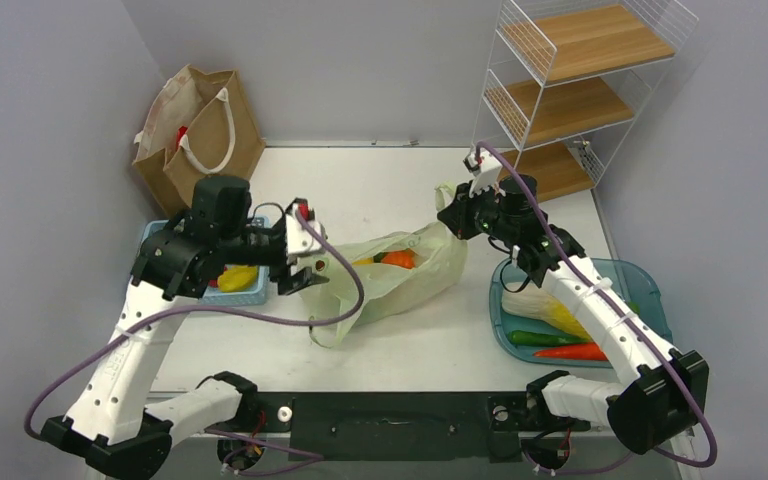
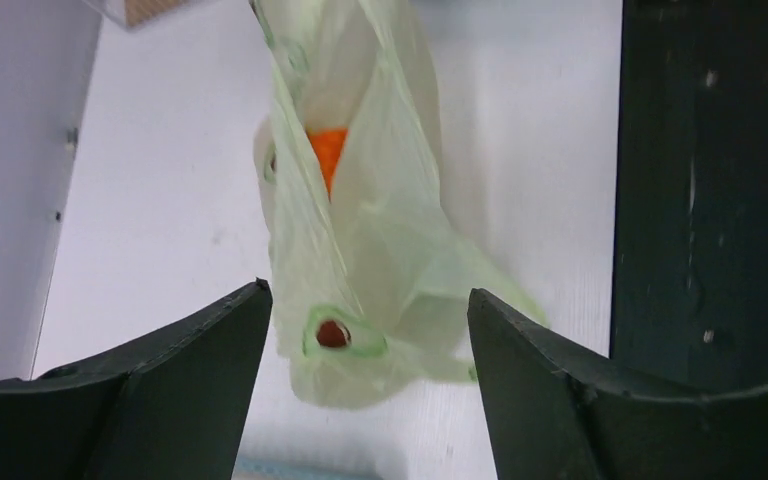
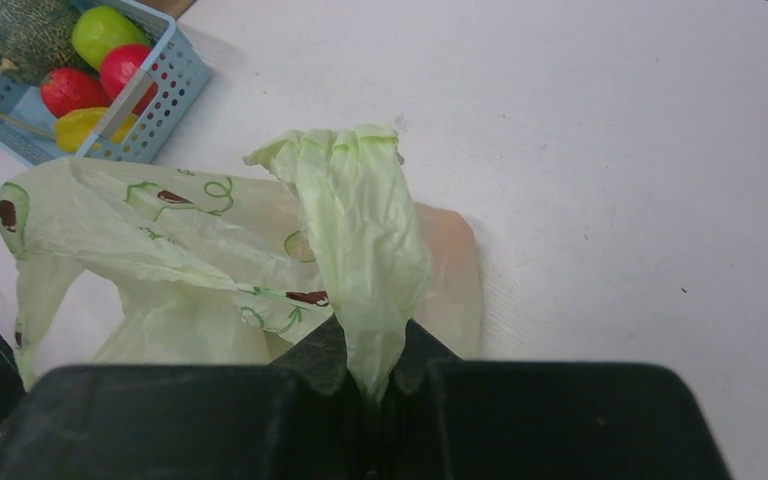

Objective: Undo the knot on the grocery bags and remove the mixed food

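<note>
Mid-worktop (image 1: 380, 190), the pale green plastic bag (image 1: 400, 275) lies on its side between your two arms, stretched from left to right. Your right gripper (image 1: 452, 213) has its jaws pinched tight on one handle (image 3: 360, 230) of the bag; the wrist view shows the crinkled strip rising out of the closed jaws, held above the white surface. Your left gripper (image 2: 365, 300) stands at the bag's opposite end, jaws wide, with a printed fold of the plastic beyond their tips and not gripped. Whether the fold brushes either finger, you cannot tell.

An orange piece (image 1: 398, 259) and a yellow one show through the bag's open mouth and are still inside. The rest of the contents are veiled by the plastic.

The brown paper bag (image 1: 210, 140) stands upright at the far left corner, well apart from both arms. A blue basket (image 1: 250, 290) of fruit sits beside the left arm, and a teal tray (image 1: 650, 290) holding the long cabbage (image 1: 535, 300) sits under the right. A wire shelf (image 1: 570, 90) fills the far right corner.
</note>
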Robot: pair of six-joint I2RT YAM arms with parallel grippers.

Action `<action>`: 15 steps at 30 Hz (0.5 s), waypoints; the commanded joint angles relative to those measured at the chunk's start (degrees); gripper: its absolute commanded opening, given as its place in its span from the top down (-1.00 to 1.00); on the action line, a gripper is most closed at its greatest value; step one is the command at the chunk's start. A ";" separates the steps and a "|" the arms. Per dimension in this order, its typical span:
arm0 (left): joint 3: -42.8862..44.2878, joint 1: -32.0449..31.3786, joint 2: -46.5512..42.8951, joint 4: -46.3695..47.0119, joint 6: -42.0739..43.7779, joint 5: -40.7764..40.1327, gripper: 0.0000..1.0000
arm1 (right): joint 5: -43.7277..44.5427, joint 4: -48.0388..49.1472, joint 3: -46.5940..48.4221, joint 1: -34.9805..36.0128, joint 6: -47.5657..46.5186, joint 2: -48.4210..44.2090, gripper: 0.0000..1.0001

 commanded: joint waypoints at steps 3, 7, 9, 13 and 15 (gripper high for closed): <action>4.53 -3.82 7.16 25.36 -36.65 7.95 -0.04 | 1.97 6.26 1.42 1.67 4.08 -2.26 1.00; 0.11 -10.99 13.19 37.40 -40.26 4.01 0.91 | 2.88 7.27 0.25 2.11 5.48 -2.34 1.00; -1.16 -12.71 16.73 40.09 -41.09 5.15 1.00 | 3.67 7.31 -0.18 2.05 6.01 -2.07 1.00; -1.09 -13.87 24.89 39.50 -40.08 0.75 1.00 | 3.71 7.22 -0.39 1.28 6.44 -2.09 1.00; -1.90 -11.21 27.35 40.93 -41.10 -4.25 1.00 | 3.90 6.04 -0.39 0.89 5.72 -2.78 1.00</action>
